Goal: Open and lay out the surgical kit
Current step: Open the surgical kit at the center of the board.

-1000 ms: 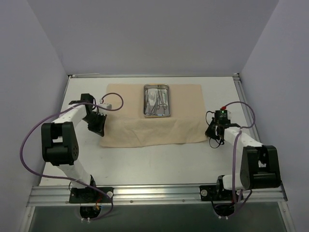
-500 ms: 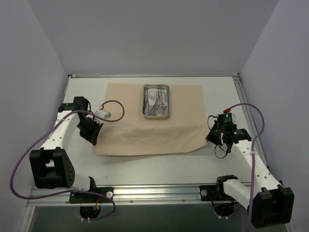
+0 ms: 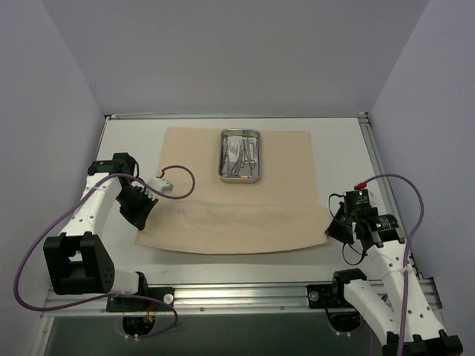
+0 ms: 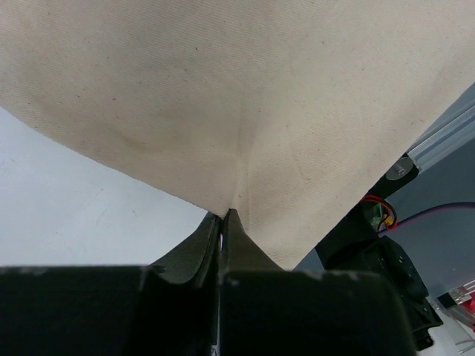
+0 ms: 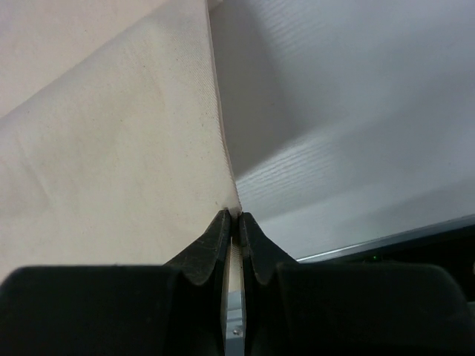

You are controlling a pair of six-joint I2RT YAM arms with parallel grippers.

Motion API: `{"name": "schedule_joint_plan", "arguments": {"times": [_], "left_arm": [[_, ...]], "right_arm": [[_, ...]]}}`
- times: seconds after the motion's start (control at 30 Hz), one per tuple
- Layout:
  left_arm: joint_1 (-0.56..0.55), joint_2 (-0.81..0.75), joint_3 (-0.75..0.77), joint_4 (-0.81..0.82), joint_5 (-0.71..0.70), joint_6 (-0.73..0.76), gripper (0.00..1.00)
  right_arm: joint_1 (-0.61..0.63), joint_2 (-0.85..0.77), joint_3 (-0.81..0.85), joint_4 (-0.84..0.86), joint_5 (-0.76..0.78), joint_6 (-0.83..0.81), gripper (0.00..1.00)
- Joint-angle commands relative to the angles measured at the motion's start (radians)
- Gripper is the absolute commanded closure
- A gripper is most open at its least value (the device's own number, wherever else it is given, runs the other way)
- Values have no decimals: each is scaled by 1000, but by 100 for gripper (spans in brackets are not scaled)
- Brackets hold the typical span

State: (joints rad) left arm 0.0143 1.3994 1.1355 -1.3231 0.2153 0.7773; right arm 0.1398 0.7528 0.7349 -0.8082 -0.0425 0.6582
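A white surface, seen from above, walled in pale grey on three sides. I am running the two arms bolted at its near edge.

A large beige cloth lies opened out across the middle of the surface. Its long axis runs left to right, and a faint crease band crosses it parallel to the near edge. The far edge lies flat toward the back wall. The near edge bows slightly between its two corners.

A small rectangular steel tray stands on the far half of the cloth, about midway between the arms, with its long side pointing away from me. Neither arm is clearly nearer to it.

The left pincer is at the near left corner of the cloth. In the left wrist view it is pressed together on the cloth's edge, and the cloth fans out ahead of it.

The right pincer is at the near right corner. In the right wrist view it is pinching the corner, with the cloth spreading ahead and to its left.

So the cloth lies away from both pincers, toward the back wall, with one near corner held by each. I judge the coming move turns on this: drawing both corners evenly toward me and apart should flatten the sheet. An uneven pull could skew it and shift the tray.

Steel scissor-handled instruments lie lengthwise in the tray. The smaller items are too small to tell apart.
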Motion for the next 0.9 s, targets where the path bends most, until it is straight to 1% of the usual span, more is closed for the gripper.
{"name": "schedule_joint_plan", "arguments": {"times": [0.0,0.03,0.17,0.23,0.27,0.3,0.33,0.37,0.4,0.47,0.5,0.67,0.73,0.77,0.8,0.83,0.87], "left_arm": [[-4,-23,9,-306,39,95,98],[-4,-25,9,-329,42,108,98],[-4,-34,6,-330,26,131,98],[-4,-34,7,-330,22,131,94],[-4,-39,7,-330,19,135,87],[-4,-43,7,-332,18,138,81],[-4,-53,7,-330,15,142,66],[-4,-59,7,-330,10,145,58],[-4,-65,7,-332,7,148,53],[-4,-86,6,-330,1,158,43],[-4,-89,6,-330,-8,162,39],[-4,-91,10,-330,-25,171,37],[-4,-64,53,-312,5,143,37],[-4,-51,75,-291,13,82,37],[-4,-40,122,-215,12,42,37],[-7,-13,147,-171,1,-7,37],[-39,2,171,-128,1,-88,37]], "right_arm": [[11,-32,64,-124,9,11,100],[11,-39,75,-152,7,12,100],[11,-56,92,-195,-28,6,100],[12,-63,86,-213,-54,-3,100],[11,-75,84,-220,-62,-3,98],[12,-84,90,-235,-66,-2,87],[11,-98,95,-243,-66,0,84],[11,-104,103,-253,-65,0,83],[11,-109,116,-262,-59,1,78],[12,-118,132,-284,-50,4,75],[11,-119,139,-296,-45,4,71],[11,-93,179,-298,-7,0,66],[12,-63,198,-260,4,-5,66],[11,-47,205,-235,4,-14,64],[11,-24,213,-206,4,-22,64],[11,35,221,-131,4,-31,64],[12,69,233,-84,10,-43,63]]}}
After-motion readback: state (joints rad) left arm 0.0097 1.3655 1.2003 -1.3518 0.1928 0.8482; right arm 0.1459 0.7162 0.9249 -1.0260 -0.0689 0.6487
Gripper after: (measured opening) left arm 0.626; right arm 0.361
